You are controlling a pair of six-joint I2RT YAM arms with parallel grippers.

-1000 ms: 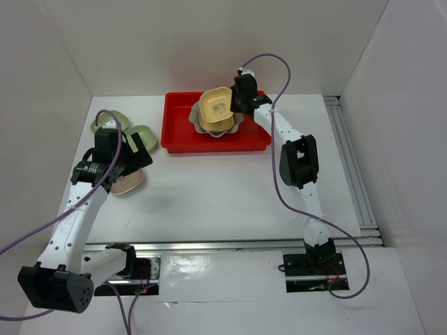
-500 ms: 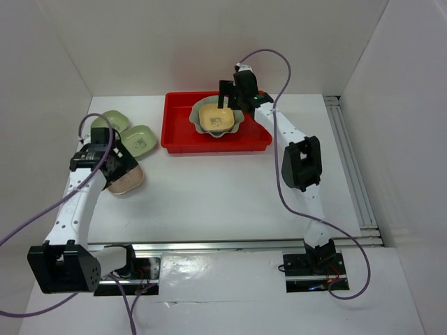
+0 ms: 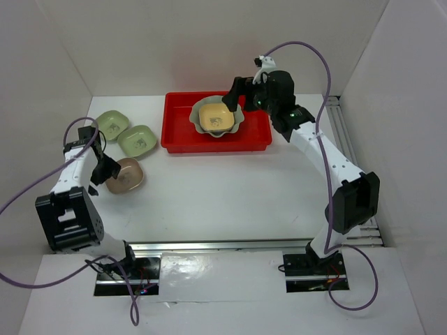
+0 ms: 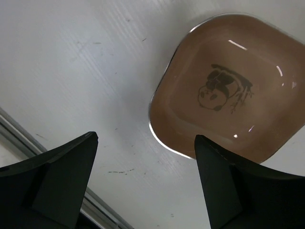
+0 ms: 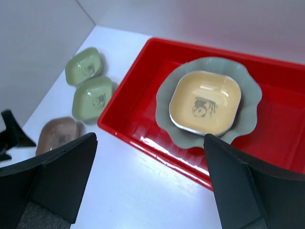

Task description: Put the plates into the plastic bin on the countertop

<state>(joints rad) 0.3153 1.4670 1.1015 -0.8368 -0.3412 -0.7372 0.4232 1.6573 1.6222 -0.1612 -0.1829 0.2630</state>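
Item in hand: pinkish-tan dish (image 3: pixel 126 175), small, rounded-square, shallow, panda print inside; we list it upright on the countertop (image 3: pixel 223 188), near left, well apart from the red bin (image 3: pixel 180 132). Left gripper (image 3: pixel 105 169): jaws spread wide, nothing between them, set at the dish's left rim; in the wrist view the rim sits just off the gap, and we cannot tell whether a finger touches it. We judge the step to be the pick-up of this dish. To do it well, we would put one finger inside the rim and one outside, close on the wall rather than the flat bottom, and lift level, since a shallow glossy dish may slide out of a skewed pinch. Neighbours: two pale-green dishes (image 3: pixel 112 123) (image 3: pixel 137 139), just beyond it on the far side and not yet binned; we would lift clear before swinging right, so as not to knock them. Destination: the red bin, far centre, already holding the large scalloped dish (image 3: pixel 218 135) with the yellow-orange dish (image 3: pixel 215 118) nested in it. Its left floor is bare, and we would set down there or on the stack. Right gripper (image 3: pixel 236 96): wide open, empty, hovering over the bin's far right. We would want it withdrawn before the left arm arrives.
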